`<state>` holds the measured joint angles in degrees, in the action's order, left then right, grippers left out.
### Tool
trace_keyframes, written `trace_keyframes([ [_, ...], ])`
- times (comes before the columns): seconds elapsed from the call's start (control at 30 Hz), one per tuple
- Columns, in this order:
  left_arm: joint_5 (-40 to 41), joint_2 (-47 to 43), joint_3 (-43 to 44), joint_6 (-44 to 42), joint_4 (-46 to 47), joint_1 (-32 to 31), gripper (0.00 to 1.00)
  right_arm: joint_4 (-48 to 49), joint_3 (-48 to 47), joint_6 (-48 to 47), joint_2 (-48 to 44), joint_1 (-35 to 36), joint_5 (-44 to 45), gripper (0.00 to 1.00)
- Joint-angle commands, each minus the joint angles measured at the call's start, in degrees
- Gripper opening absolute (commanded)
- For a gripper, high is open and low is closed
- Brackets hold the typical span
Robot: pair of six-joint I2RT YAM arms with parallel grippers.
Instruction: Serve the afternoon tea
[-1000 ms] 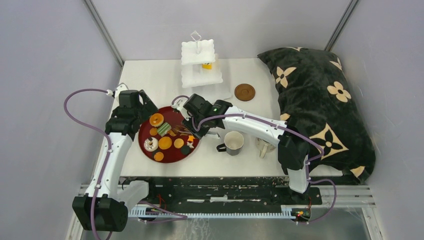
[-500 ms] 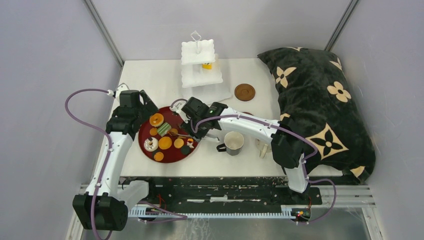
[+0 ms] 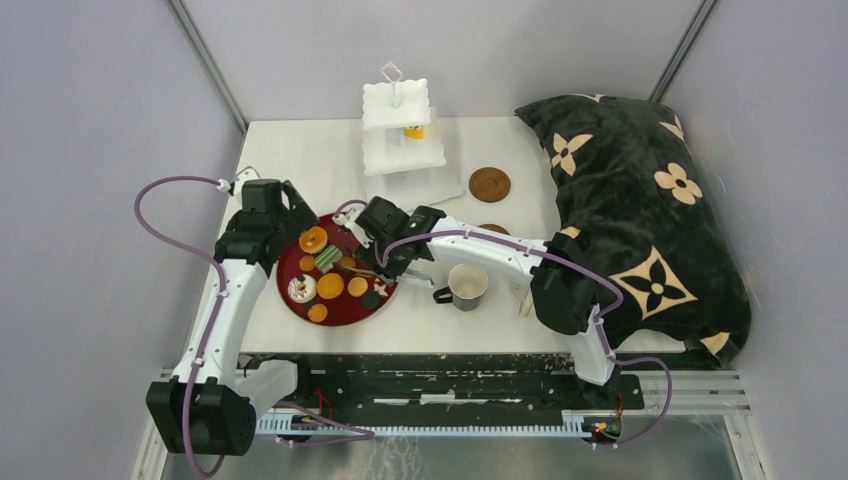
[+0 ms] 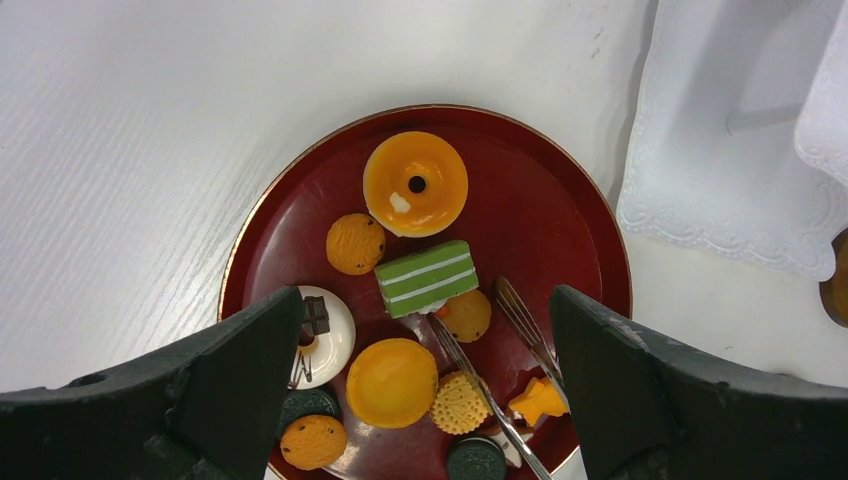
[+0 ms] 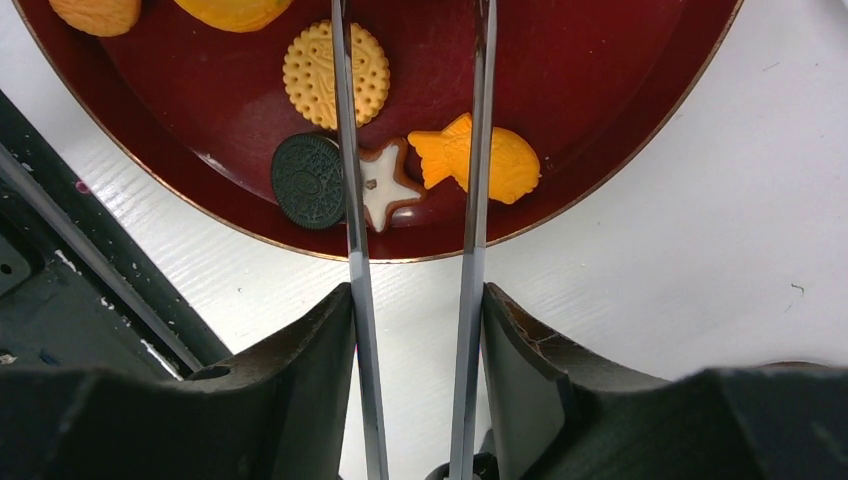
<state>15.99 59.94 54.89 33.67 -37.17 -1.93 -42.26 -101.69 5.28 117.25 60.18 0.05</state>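
Right gripper clenched on tongs over the tray's edge, left gripper released above it; tips should straddle the round cookie beside the green cake before squeezing

The dark red tray is smooth and glossy, and the metal tongs over it shine like polished steel. The white bench is matt with a fine linear grain. The three-tier stand looks like matt white plastic, and the black pillow at upper right like plush cloth.

Tongs over red tray — flowered black pillow alongside.
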Motion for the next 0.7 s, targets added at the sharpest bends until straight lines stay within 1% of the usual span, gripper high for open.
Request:
trace_keyframes([
  [0.0, -0.42, 0.94, 1.32, 0.73, 2.18, 0.33, 0.99, 2.17, -2.94, -0.07, 0.58, 0.37, 0.76, 0.51],
  [0.17, -0.94, 1.59, 1.44, 0.24, 2.35, 0.36, 0.99, 2.18, -2.44, 0.35, -0.23, 0.31, 1.09, 0.43],
  [0.3, -0.97, 2.19, 2.0, -0.11, 2.27, 0.35, 0.99, 2.06, -1.46, 0.42, -2.08, 0.35, 1.22, 0.39],
  [0.67, -1.39, 2.46, 2.57, -0.19, 2.42, 0.38, 0.99, 3.48, 1.79, 0.4, -7.96, 0.1, 4.03, 0.36],
])
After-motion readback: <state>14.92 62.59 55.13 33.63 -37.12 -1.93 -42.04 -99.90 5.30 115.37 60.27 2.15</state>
